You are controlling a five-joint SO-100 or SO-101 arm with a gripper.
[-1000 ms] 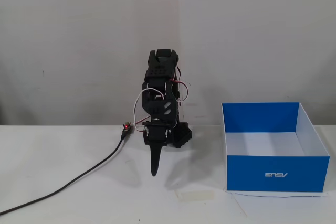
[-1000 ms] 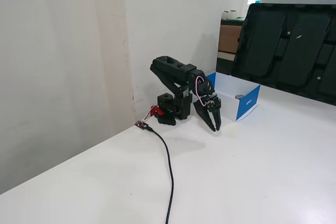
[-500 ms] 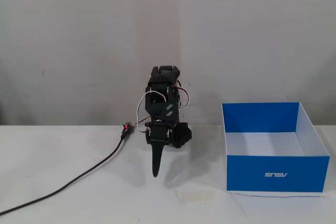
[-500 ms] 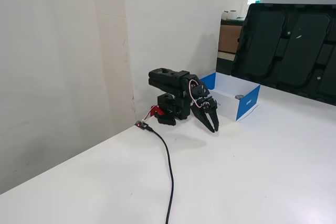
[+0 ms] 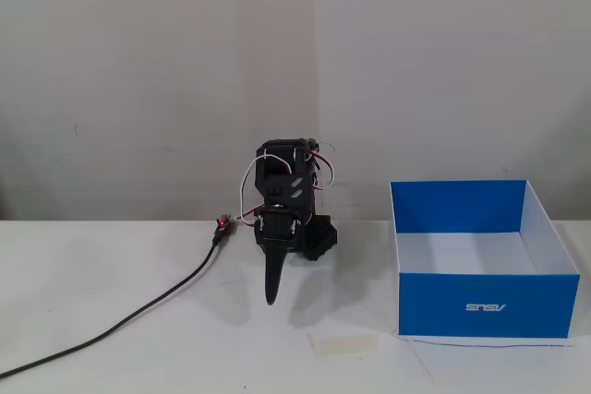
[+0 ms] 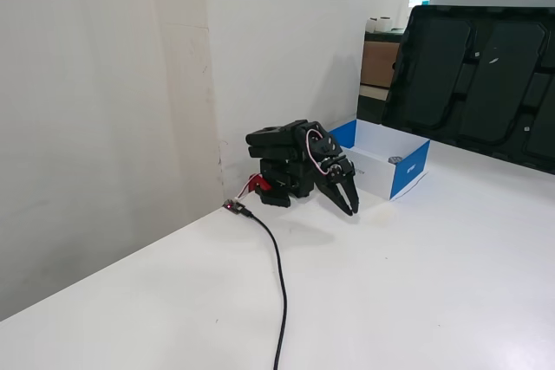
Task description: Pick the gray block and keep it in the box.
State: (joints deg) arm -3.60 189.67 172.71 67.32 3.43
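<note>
In the front-on fixed view I've folded the arm down over the last second: the upper link has dropped and the end effector (image 5: 272, 294) hangs point-down just above the tabletop (image 5: 138, 348), beside the base. From here I see only a single dark blade, so I cannot tell the jaw state in this view. The box (image 5: 480, 306) sits well to the right of the end effector, and a power cable (image 5: 138, 316) trails off to its left. I see no gray block on the tabletop here.

In the side-on fixed view the arm is lower and more tucked than a second ago. The end effector (image 6: 350, 205) looks pressed together and empty, tip near the tabletop (image 6: 416, 301). The box (image 6: 408, 171) lies just beyond it, and a small gray object (image 6: 395, 160), probably the gray block, rests inside. I judge the drop done and the arm heading to rest.
</note>
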